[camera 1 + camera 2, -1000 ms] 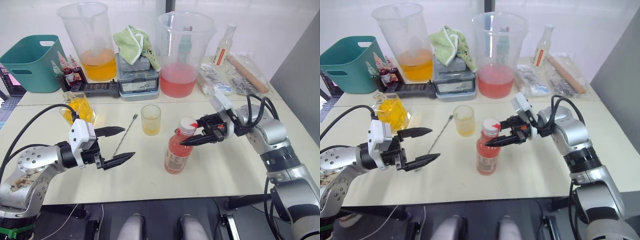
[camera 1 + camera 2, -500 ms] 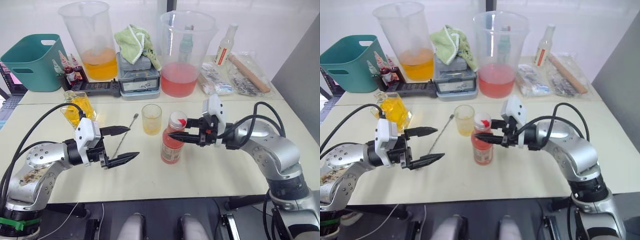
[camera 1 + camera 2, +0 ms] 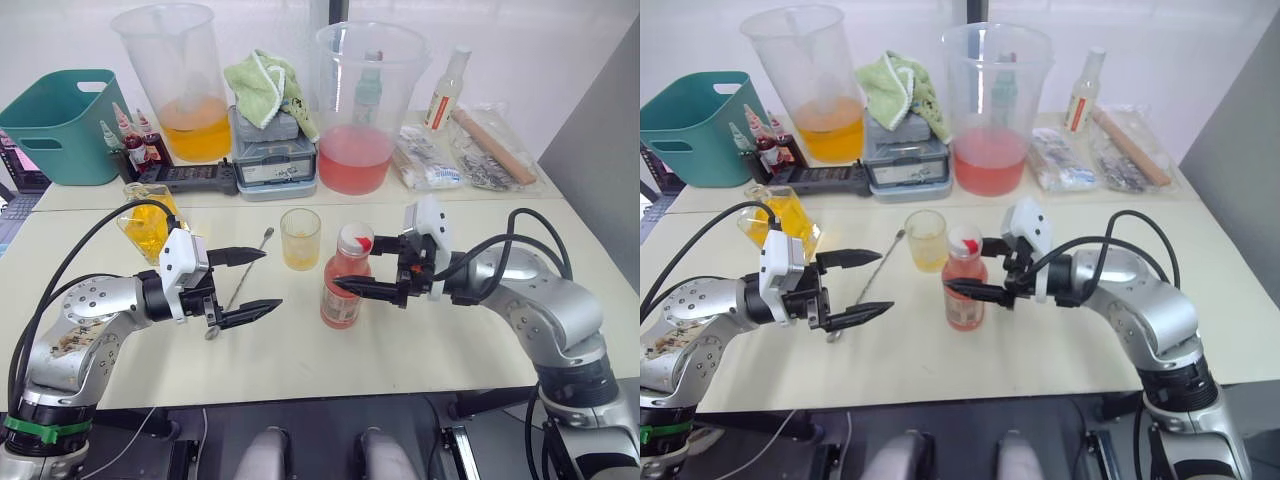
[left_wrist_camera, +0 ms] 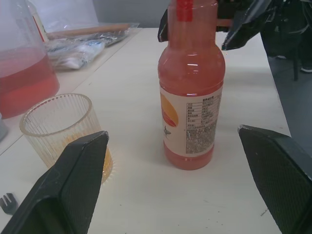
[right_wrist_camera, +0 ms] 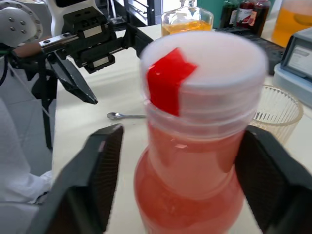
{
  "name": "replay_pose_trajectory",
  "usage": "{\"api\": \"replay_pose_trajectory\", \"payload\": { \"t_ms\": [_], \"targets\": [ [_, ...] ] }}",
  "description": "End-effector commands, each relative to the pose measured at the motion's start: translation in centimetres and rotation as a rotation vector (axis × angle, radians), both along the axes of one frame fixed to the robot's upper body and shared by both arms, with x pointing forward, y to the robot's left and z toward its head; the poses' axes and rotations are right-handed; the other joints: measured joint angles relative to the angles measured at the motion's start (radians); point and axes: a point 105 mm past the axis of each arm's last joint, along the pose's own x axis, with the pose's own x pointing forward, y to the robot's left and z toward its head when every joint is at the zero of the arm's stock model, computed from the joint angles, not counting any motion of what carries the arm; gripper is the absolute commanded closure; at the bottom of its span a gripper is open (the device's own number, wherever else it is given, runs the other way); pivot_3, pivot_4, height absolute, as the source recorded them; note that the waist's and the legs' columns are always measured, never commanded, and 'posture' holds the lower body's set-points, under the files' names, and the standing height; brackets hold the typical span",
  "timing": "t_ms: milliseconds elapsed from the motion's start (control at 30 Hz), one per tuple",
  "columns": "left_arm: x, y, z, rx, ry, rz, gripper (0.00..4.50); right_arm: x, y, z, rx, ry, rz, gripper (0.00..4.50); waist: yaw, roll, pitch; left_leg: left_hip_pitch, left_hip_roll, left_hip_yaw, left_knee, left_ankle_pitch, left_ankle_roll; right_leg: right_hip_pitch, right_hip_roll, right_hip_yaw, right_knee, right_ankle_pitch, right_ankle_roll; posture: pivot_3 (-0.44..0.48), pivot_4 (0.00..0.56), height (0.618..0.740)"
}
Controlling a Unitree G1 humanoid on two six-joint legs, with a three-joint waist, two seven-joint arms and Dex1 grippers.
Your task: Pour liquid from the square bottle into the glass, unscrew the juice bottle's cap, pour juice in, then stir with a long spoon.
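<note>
The juice bottle (image 3: pixel 343 285) stands upright at the table's middle, its white cap (image 3: pixel 356 238) with a red mark screwed on. My right gripper (image 3: pixel 352 264) is open, one finger on each side of the bottle's neck, with a gap showing at only one finger. The glass (image 3: pixel 301 238) holds a little yellow liquid just left of and behind the bottle. The long spoon (image 3: pixel 245 275) lies on the table between the glass and my left gripper (image 3: pixel 270 278), which is open and empty, pointing at the bottle (image 4: pixel 191 97). The square bottle (image 3: pixel 150 220) stands behind my left arm.
Along the back stand a big beaker of orange liquid (image 3: pixel 185 85), a scale (image 3: pixel 272 160) with a green cloth on it, a big beaker of pink liquid (image 3: pixel 368 100), a pale bottle (image 3: pixel 445 90) and plastic bags (image 3: pixel 470 155). A teal basket (image 3: pixel 60 125) and small dropper bottles (image 3: pixel 130 140) are at the back left.
My right gripper has swung left and now straddles the juice bottle's neck; the bottle stands straighter and slightly further left. My left gripper has edged right toward it.
</note>
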Motion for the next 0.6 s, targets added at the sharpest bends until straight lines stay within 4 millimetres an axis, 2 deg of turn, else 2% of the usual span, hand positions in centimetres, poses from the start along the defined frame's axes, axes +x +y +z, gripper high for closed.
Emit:
{"api": "replay_pose_trajectory", "payload": {
  "t_ms": [33, 100, 233, 333, 400, 500, 600],
  "targets": [
    [-0.1, -0.4, 1.0, -0.001, -0.050, -0.017, 0.00, 0.0, -1.4, 2.0, 0.013, -0.058, 0.020, 0.04, 0.000, 0.000, 0.000, 0.000, 0.000, 0.000, 0.000, 0.000, 0.000, 0.000, 0.000, 0.000, 0.000, 0.000, 0.000, 0.000, 0.150, 0.740],
    [-0.1, -0.5, 1.0, 0.001, -0.042, -0.018, 0.00, -0.1, -2.3, 2.3, 0.001, -0.056, 0.013, 0.04, 0.002, 0.000, 0.000, 0.000, 0.000, 0.000, 0.000, 0.000, 0.000, 0.000, 0.000, 0.000, 0.000, 0.000, 0.000, 0.000, 0.150, 0.740],
    [0.1, -0.5, 1.4, -0.002, -0.039, -0.021, 0.00, -1.4, -4.3, 2.8, -0.008, -0.042, 0.016, 0.04, 0.006, 0.000, 0.000, 0.000, 0.000, 0.000, 0.001, 0.000, 0.000, 0.001, 0.000, -0.001, 0.000, 0.000, 0.000, 0.000, 0.150, 0.740],
    [0.2, -0.8, 1.7, -0.022, -0.023, -0.053, 0.00, -3.8, -6.2, 2.3, -0.037, -0.001, 0.044, 0.04, 0.011, 0.000, 0.000, 0.000, 0.000, 0.000, 0.001, 0.000, 0.000, 0.001, 0.000, -0.001, -0.001, 0.000, 0.000, 0.000, 0.150, 0.740],
    [0.5, -1.5, 2.9, -0.101, -0.026, -0.073, 0.00, -5.4, -7.5, 2.7, -0.005, 0.052, 0.034, 0.04, 0.015, 0.000, 0.000, -0.001, 0.000, 0.000, 0.001, 0.000, 0.000, 0.002, 0.000, -0.001, -0.001, 0.000, 0.000, 0.000, 0.150, 0.740],
    [0.6, -2.1, 3.8, -0.127, -0.024, -0.110, 0.00, -6.4, -8.5, 3.5, 0.036, 0.073, -0.020, 0.04, 0.014, 0.000, 0.000, -0.001, 0.000, 0.000, 0.004, 0.000, 0.000, 0.002, 0.000, -0.001, -0.001, 0.000, 0.000, 0.000, 0.150, 0.740],
    [0.7, -3.8, 4.1, -0.105, -0.004, -0.191, 0.00, -7.0, -9.3, 4.0, 0.058, 0.055, -0.099, 0.04, 0.011, 0.000, 0.000, 0.003, 0.000, 0.000, 0.005, 0.000, 0.000, 0.008, 0.002, -0.001, -0.002, 0.000, 0.000, 0.000, 0.150, 0.740]
  ]
}}
